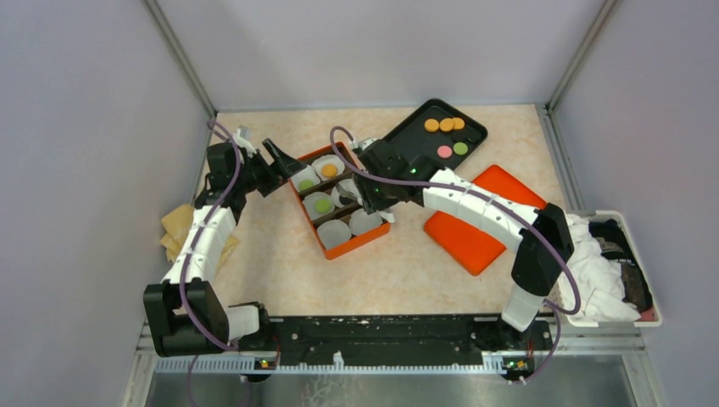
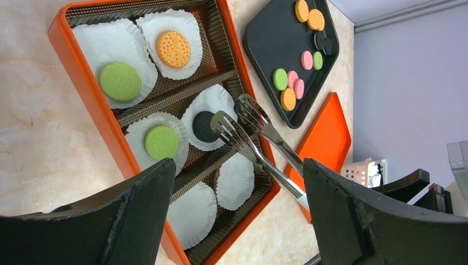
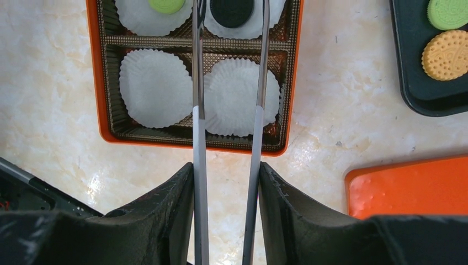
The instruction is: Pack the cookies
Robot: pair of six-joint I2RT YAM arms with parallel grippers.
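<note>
An orange box (image 2: 88,94) holds white paper cups. Its cookies are two green ones (image 2: 120,81) (image 2: 161,142), an orange one (image 2: 173,48) and a dark one (image 2: 204,127). My right gripper (image 3: 226,171) is shut on metal tongs (image 3: 197,83), whose arms stand spread. The tong tips (image 2: 234,116) hang at the dark cookie (image 3: 232,11); I cannot tell if they touch it. More cookies (image 1: 445,125) lie on the black tray (image 1: 415,136). My left gripper (image 2: 237,171) is open and holds nothing, at the box's far left corner (image 1: 280,157).
Two paper cups (image 3: 155,87) (image 3: 237,99) at the box's near end hold nothing. The orange lid (image 1: 483,220) lies right of the box. A white basket of cloths (image 1: 610,263) stands at the right edge. A yellow cloth (image 1: 178,229) lies by the left arm.
</note>
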